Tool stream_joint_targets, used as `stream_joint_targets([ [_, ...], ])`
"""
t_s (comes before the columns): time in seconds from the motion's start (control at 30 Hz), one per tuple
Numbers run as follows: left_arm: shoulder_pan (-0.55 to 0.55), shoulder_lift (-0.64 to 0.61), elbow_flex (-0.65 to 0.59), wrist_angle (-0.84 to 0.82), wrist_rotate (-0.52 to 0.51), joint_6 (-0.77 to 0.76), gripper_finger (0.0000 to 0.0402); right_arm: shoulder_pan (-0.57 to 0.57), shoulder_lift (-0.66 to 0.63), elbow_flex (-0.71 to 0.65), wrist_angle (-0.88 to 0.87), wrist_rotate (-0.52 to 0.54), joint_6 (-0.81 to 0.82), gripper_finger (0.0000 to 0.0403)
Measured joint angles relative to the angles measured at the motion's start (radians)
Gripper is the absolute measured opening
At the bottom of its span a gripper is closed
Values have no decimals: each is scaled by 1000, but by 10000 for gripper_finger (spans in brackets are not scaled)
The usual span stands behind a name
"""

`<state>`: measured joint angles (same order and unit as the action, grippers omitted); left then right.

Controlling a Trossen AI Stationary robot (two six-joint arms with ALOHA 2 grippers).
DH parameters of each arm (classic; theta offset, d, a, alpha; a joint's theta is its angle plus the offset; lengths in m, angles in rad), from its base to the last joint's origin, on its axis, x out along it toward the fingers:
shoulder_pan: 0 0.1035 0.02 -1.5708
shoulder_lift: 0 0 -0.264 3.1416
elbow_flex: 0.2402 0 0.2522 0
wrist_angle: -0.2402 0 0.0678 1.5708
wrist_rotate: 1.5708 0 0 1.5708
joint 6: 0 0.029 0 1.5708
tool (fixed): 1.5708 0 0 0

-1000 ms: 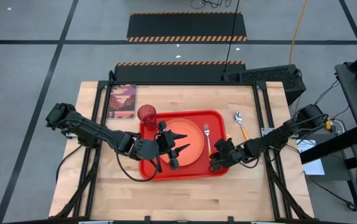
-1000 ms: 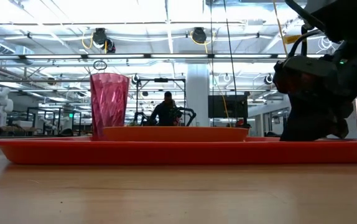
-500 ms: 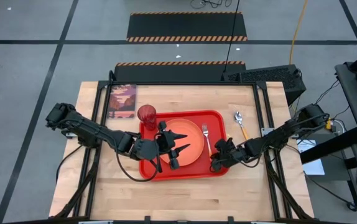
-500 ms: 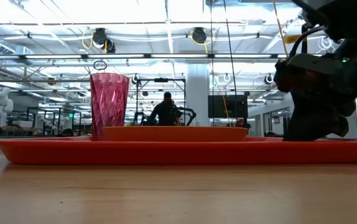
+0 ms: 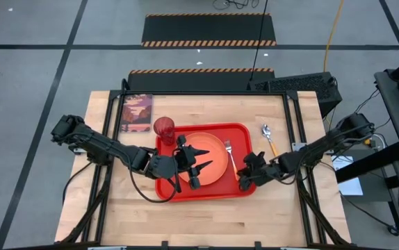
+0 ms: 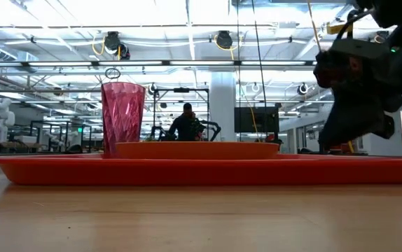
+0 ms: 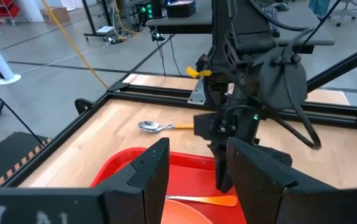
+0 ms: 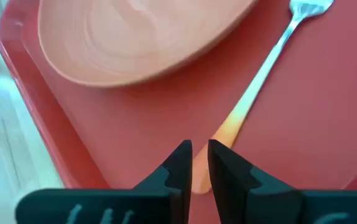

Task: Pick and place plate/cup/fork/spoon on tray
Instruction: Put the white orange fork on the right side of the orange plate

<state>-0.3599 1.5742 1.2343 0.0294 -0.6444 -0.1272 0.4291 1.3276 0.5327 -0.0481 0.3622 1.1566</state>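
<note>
Red tray (image 5: 247,132) sits mid-bench with three of the four items already on it: the plate (image 5: 213,154) lies flat near its centre, the cup (image 5: 164,128) stands upright at the far left corner, and the fork (image 5: 232,154) lies on the tray floor just right of the plate, tines pointing away from the robot. In the right wrist view the fork (image 8: 262,71) rests flat beside the plate (image 8: 135,37), its orange handle end lying just past the fingertips of the right gripper (image 8: 194,163), whose jaws stand only a narrow slit apart with nothing between them; it looks to have let the fork go rather than to be gripping it. From above, that right gripper (image 5: 247,182) hangs over the tray's near right corner. Only the spoon (image 5: 268,137) is left, lying on the bare bench (image 5: 206,219) just outside the tray's right rim, bowl away from the robot; the left wrist view shows the spoon (image 7: 160,127) on the wood beyond the red edge. Over the plate's left side hovers the left gripper (image 5: 201,159), jaws apart and empty, waiting. So the job seems about three-quarters done, with the spoon most likely falling to the right arm since it lies on that side.
</note>
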Motion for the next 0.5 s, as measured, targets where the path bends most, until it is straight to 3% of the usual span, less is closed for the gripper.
stream_joint_targets([
  [0.5, 0, 0, 0, 0, 0, -6, 163, 52, 137, 2, 94, 1, 88, 43],
])
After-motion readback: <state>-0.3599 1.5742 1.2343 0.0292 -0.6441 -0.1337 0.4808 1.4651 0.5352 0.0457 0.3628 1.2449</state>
